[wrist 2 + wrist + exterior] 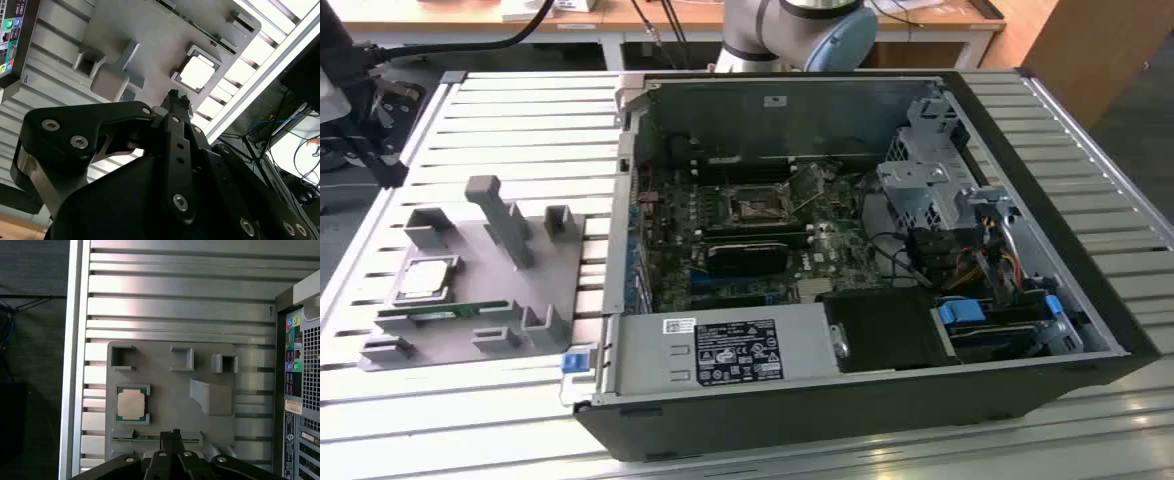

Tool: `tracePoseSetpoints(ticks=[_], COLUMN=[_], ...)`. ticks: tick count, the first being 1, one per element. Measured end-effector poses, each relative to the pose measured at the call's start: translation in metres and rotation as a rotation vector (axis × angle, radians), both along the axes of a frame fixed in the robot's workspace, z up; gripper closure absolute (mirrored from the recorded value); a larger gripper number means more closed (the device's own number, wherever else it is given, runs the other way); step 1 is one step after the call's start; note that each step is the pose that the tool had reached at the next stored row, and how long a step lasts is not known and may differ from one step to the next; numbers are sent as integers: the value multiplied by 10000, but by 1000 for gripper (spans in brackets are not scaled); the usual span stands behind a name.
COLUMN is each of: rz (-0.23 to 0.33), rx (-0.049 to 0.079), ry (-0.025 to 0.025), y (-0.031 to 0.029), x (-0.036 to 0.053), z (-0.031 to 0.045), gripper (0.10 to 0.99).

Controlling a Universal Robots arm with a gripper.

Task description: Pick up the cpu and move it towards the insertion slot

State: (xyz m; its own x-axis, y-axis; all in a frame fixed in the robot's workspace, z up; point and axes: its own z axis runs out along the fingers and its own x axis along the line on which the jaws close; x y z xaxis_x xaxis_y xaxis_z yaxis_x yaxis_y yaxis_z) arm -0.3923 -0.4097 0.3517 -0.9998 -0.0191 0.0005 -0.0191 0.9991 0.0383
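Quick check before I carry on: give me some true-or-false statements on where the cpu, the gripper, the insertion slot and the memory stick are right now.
1. The cpu lies in a recess of the grey tray. True.
2. The gripper is clamped on the cpu. False: it is shut on nothing and apart from the cpu, above the tray.
3. The insertion slot sits on the motherboard inside the open computer case. True.
4. The green memory stick is plugged into the motherboard. False: it lies in the tray beside the cpu.
5. The cpu is already inside the case. False: the tray stands outside it, at the exterior view's left.
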Motion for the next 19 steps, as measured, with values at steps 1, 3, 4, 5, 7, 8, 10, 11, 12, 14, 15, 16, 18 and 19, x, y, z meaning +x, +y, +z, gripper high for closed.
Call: tracePoseSetpoints(ticks=[1, 3, 4, 5, 7, 8, 10, 11, 12, 14, 15, 16, 18, 19], rz=[0, 0, 0, 0, 0, 0, -1, 0, 0, 0, 0, 0, 0, 0], rx=[0, 0, -1, 0, -1, -2, -1, -1, -1, 0, 0, 0, -1, 0], ry=[0, 0, 0, 1, 0, 2, 1, 1, 1, 0, 1, 0, 0, 0], y=[0, 0, 0, 0, 0, 0, 0, 0, 0, 0, 0, 0, 0, 0], x=[0, 0, 0, 0, -1, -4, -21, -30, -43, -76, -88, -96, -115, -121], z=[0, 0, 0, 0, 0, 1, 0, 0, 0, -1, -1, -2, -4, -5], gripper=[980, 980, 980, 980, 980, 980, 980, 980, 980, 980, 980, 980, 980, 980])
